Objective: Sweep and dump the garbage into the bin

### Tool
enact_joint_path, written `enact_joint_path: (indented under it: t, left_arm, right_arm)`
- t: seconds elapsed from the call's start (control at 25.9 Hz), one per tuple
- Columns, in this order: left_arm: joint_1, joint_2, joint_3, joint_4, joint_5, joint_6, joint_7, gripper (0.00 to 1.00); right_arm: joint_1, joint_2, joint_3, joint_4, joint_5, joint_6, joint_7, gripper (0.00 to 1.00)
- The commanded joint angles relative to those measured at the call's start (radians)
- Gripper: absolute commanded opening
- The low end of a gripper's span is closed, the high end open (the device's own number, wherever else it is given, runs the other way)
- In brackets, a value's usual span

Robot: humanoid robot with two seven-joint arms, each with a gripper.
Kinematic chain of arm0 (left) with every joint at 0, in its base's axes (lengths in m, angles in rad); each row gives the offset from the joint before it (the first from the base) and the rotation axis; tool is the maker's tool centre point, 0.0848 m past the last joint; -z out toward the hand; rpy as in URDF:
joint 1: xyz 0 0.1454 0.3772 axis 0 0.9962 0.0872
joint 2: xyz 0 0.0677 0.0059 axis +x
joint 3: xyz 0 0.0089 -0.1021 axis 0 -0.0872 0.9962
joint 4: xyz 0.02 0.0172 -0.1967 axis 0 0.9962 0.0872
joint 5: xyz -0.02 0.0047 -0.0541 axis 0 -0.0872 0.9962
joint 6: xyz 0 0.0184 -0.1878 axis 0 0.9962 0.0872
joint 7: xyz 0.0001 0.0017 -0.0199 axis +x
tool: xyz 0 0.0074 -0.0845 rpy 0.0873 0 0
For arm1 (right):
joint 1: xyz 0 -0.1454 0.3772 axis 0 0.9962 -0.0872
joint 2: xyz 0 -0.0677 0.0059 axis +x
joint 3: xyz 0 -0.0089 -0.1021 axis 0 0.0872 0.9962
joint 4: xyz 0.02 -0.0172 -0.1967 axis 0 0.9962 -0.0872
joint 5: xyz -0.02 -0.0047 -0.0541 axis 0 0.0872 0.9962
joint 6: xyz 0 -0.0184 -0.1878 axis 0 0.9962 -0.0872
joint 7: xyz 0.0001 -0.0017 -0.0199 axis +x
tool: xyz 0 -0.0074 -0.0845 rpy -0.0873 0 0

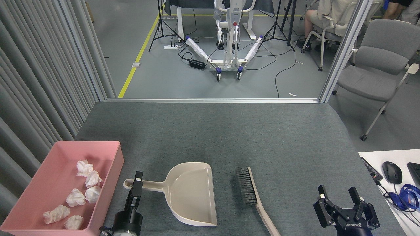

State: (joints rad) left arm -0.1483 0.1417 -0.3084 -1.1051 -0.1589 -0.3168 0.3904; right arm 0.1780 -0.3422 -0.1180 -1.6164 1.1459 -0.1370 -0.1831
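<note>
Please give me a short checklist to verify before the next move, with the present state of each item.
1. All garbage in the bin: ok. Six crumpled white tissue-paper wads lie inside the shallow pink plastic tray; none shows on the grey felt table.
2. Dustpan emptied: ok. The beige long-handled plastic dustpan shows a bare scoop.
3. Dustpan flat on the table: cannot tell from this view.
4. Left gripper grip: it is at the dustpan handle; open or shut, cannot tell.
5. Right gripper free: ok, open and holding nothing.
6. Brush put down: ok. The beige hand brush with black bristles lies on the table, apart from the dustpan.
</note>
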Motion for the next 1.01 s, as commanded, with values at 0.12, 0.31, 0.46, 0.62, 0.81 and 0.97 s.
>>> enact_joint_path:
  t: [0.12,0.31,0.46,0.62,0.81,0.97]
  left_arm:
    - [0.007,0.002,-0.011,0.021,0.059,-0.004,-0.001,1.00]
    - [0.030,0.018,-0.012,0.037,0.058,-0.027,-0.001,1.00]
    - [0.113,0.016,-0.009,-0.042,0.056,-0.021,0.011,1.00]
    - [0.227,0.007,0.008,-0.185,-0.005,-0.021,0.004,1.00]
    - [0.319,0.012,0.012,-0.371,-0.171,0.053,0.011,1.00]
    - [0.351,0.062,0.052,-0.536,-0.464,0.196,0.001,1.00]
  right_arm:
    - [-0.003,-0.001,0.001,0.003,0.000,0.004,-0.001,0.98]
    - [-0.002,-0.001,0.003,0.003,0.000,0.004,-0.001,0.98]
    - [-0.002,-0.001,0.003,0.003,-0.002,0.004,-0.001,0.98]
    - [-0.008,0.000,0.032,0.007,-0.002,0.002,-0.001,0.98]
    - [-0.003,0.031,0.037,0.007,-0.002,0.000,-0.002,0.98]
    - [-0.002,0.031,0.037,0.007,-0.003,0.000,-0.001,0.98]
